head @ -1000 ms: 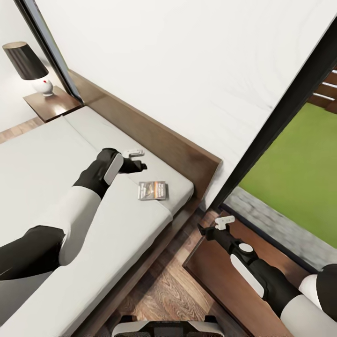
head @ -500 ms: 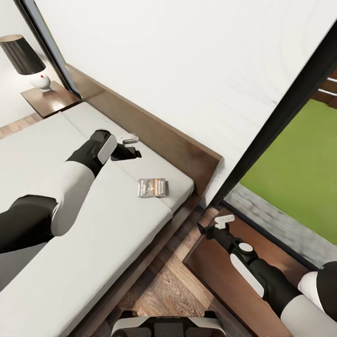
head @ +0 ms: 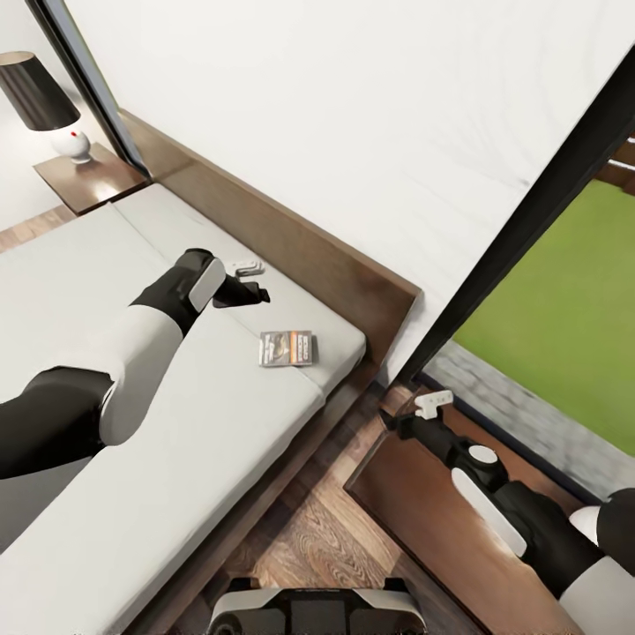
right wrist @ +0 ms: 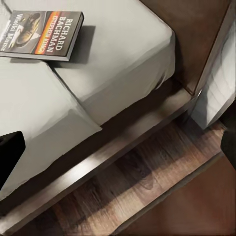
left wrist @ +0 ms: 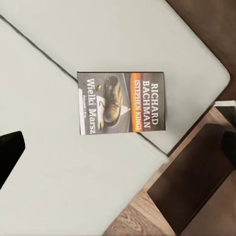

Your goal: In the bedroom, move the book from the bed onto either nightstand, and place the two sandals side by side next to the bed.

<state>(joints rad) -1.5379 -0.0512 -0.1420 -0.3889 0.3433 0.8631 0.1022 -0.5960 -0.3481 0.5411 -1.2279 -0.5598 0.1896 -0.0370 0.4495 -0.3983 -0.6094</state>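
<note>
Now book (head: 286,347) lies beside left claw (head: 250,282).

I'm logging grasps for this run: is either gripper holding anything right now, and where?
Nothing is held. The book lies flat on the bed, apart from the left gripper; the right gripper hangs above the nightstand.

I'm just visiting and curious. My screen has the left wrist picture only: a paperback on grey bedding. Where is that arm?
Observer: In the head view, the left jaws hang over the bed near the headboard, apart from the book.
Operator: And the other arm?
Observer: The right jaws are off the bed, above the near nightstand.
Operator: Is there any other furniture?
Observer: A black-shaded lamp stands on a second nightstand on the bed's far side.
</note>
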